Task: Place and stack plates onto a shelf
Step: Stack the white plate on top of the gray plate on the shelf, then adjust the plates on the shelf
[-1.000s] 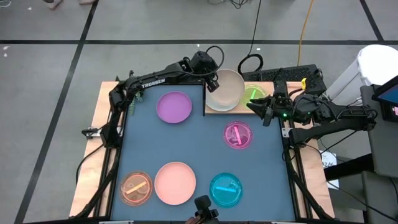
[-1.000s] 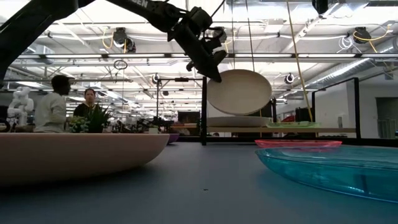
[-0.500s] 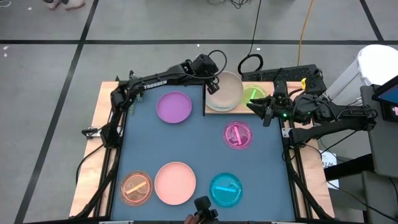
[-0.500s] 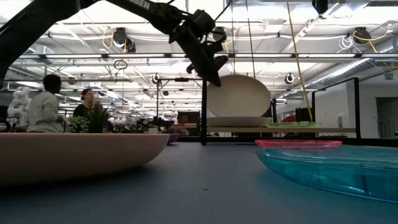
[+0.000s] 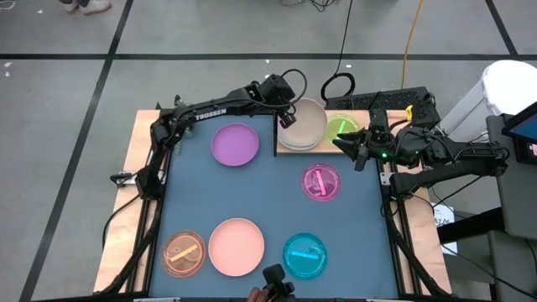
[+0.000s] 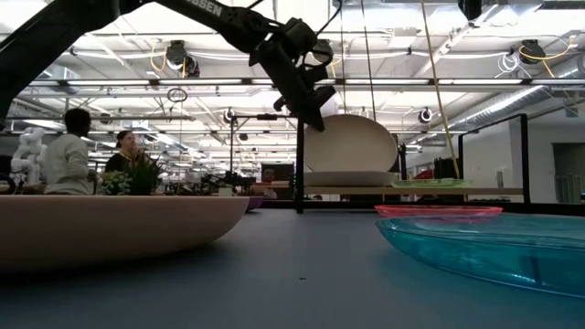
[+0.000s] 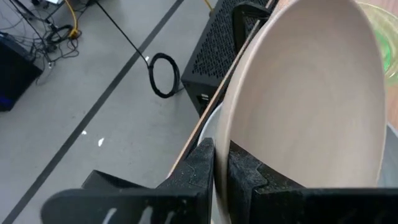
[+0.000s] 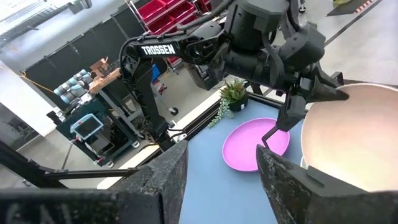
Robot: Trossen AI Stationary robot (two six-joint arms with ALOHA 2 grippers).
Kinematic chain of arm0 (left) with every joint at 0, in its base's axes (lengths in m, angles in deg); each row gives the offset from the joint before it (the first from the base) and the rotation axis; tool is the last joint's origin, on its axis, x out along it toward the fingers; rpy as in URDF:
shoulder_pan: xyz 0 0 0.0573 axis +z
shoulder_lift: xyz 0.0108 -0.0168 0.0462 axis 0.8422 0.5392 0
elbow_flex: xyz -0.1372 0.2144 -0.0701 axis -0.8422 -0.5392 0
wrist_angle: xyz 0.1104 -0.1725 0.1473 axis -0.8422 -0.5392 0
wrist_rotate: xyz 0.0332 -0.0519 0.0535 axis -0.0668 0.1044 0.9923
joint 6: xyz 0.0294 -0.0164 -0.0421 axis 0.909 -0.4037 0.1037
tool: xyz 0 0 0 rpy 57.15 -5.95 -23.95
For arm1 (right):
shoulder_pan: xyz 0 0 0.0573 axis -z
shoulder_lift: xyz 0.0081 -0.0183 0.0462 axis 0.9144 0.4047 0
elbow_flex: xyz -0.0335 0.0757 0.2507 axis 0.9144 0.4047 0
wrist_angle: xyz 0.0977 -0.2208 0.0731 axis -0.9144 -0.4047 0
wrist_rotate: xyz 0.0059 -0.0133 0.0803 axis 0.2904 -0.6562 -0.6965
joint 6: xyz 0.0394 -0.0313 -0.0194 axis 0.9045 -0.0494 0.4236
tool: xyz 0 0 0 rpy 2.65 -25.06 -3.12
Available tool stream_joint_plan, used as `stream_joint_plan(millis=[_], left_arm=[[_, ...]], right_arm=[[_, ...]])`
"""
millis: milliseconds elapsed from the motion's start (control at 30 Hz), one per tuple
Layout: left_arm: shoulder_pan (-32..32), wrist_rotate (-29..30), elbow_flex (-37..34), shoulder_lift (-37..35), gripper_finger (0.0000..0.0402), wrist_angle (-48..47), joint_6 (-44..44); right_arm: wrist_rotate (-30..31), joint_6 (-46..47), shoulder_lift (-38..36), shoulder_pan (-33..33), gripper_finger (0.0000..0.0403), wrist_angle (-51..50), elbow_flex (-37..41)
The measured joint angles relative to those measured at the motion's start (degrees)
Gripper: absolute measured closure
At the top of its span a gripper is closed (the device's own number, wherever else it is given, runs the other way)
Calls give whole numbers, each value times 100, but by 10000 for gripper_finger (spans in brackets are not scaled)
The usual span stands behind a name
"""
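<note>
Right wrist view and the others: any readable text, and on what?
"TROSSEN": white letters on the left arm in the right wrist view.
"TROSSEN": same arm's link in the high view, small but legible.
Low view: white letters on that arm, cut off at the picture's top, not readable in full.
Left wrist view: none.
Plates, shelf, mat: no text visible.

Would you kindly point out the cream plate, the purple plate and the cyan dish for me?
cream plate (image 7: 311, 93): left wrist view, on its inner face.
purple plate (image 5: 234, 144): high view, on its centre.
cyan dish (image 5: 304, 256): high view, on its centre.
</note>
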Motion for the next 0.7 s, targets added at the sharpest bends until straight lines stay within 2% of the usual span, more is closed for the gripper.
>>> stream_joint_plan(millis=[367,700], left_arm=[[-24,28,2,86,371,110,-13],[0,238,0,86,275,154,-18]], right_arm=[[0,-17,0,1,232,0,0],[7,-91,0,2,232,0,0]])
